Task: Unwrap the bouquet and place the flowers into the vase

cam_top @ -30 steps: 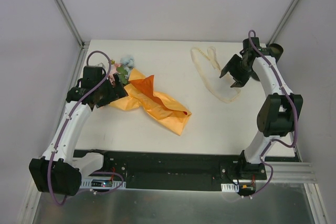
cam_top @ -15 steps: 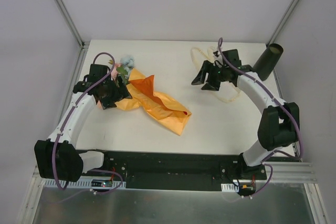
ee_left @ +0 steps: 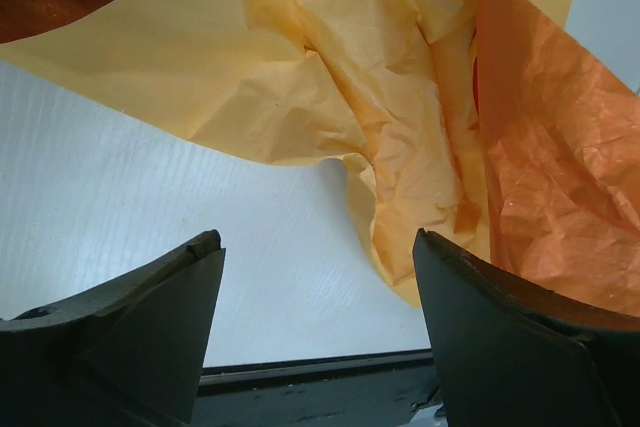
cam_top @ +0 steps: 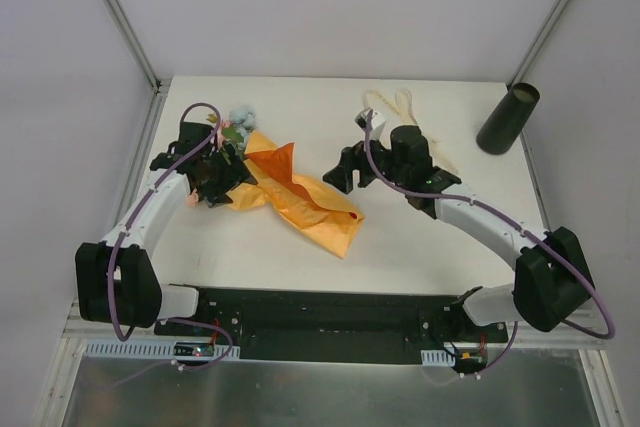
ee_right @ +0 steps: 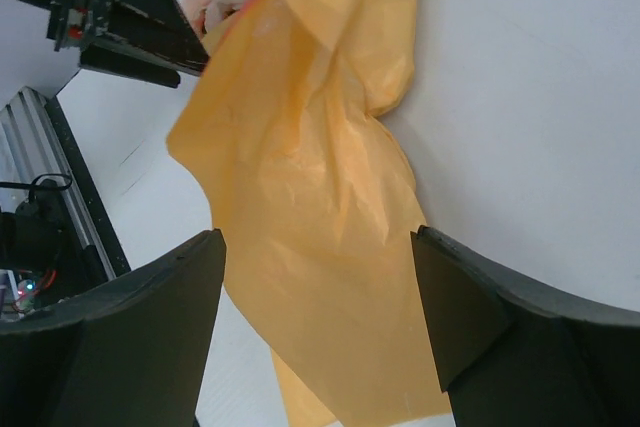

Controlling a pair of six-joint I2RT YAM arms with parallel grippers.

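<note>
Left gripper (ee_left: 315, 244) jaws wide apart, empty, low over white table (cam_top: 420, 237) at the flower end of the crinkly orange paper bouquet (cam_top: 300, 202); pink and pale blue flowers (cam_top: 235, 127) stick out there. Right gripper (ee_right: 316, 237) also spread, holding nothing, above the paper's other end. A second ago it was over by the tall dark cylinder vase (cam_top: 507, 119), which stands upright at the far right corner. Cream ribbon (cam_top: 385, 99) loose behind the right arm.

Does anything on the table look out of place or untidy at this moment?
Nothing looks damaged or spilled. The orange paper lies crumpled and half open left of centre, the flowers at its far end. The cream ribbon lies loose near the far edge. The vase stands apart at the far right corner.
</note>
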